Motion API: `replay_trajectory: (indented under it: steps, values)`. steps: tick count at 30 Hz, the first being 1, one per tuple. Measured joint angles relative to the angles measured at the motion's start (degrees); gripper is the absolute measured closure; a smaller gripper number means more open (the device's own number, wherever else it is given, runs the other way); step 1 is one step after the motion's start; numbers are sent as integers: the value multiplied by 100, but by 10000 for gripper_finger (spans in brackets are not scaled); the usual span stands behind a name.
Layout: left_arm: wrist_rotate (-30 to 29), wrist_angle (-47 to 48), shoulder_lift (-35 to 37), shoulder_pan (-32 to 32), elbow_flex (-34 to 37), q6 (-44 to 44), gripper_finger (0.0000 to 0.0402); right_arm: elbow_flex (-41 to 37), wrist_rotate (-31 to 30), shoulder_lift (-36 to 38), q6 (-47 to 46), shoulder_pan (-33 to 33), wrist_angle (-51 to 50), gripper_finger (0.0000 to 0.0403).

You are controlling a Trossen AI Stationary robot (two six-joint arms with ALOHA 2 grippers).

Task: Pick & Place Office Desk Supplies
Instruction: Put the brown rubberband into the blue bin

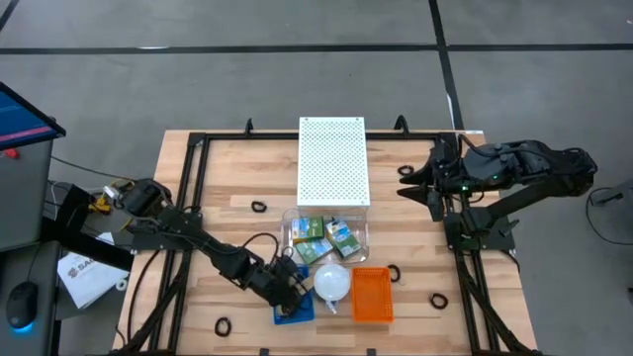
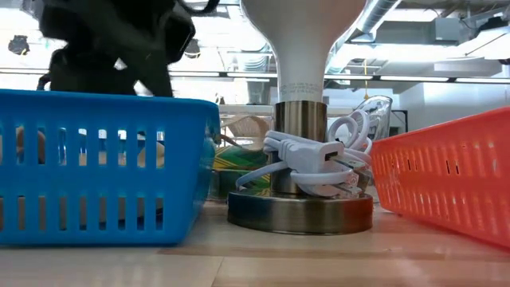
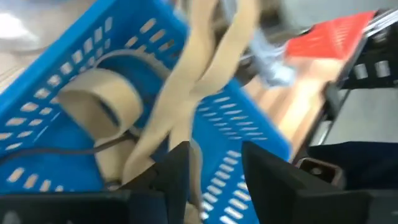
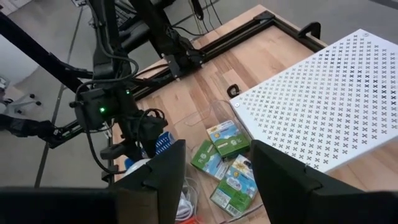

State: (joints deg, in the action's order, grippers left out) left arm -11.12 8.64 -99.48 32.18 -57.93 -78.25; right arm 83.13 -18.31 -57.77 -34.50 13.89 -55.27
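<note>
Left wrist view: left gripper (image 3: 214, 171) fingers apart over blue basket (image 3: 56, 93) at table's front edge, tan rubber bands (image 3: 186, 93) draped against one finger (grip unclear); orange basket (image 1: 373, 295) nearby.

1. Left arm: reaches from the worktop's (image 1: 227, 188) left edge diagonally toward its near edge, elbow low.
2. Left end effector (image 1: 290, 295): pointed down near that near edge; fingers (image 3: 177, 163) parted.
3. Right arm: folded back at the worktop's far right corner.
4. Right end effector (image 1: 407, 178): raised, aimed toward the worktop's centre; fingers apart, empty.
</note>
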Motion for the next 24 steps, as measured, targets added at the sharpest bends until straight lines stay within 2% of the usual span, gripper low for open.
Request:
replay_trajectory:
  steps: [4, 7, 11, 14, 18, 24]
  values:
    - [-380, -576, 11, 10, -9, 160, 288, 0, 0, -8, 4, -13, -4, 226]
    - [-420, -606, 11, -26, -9, 169, 311, 0, 0, -3, 8, -13, -4, 226]
    - [-1069, -769, 11, -26, -7, 306, 336, 0, -2, -5, 27, -13, -4, 226]
    - [-1201, -1004, 11, -26, -7, 622, 344, 0, -4, -5, 33, -13, -28, 226]
    - [-1473, -998, 11, 21, -8, 1136, 337, 0, -95, -5, 44, -13, -83, 225]
    - [-1588, -1050, -23, 95, -8, 1687, 289, 0, -129, -5, 2, -13, -181, 225]
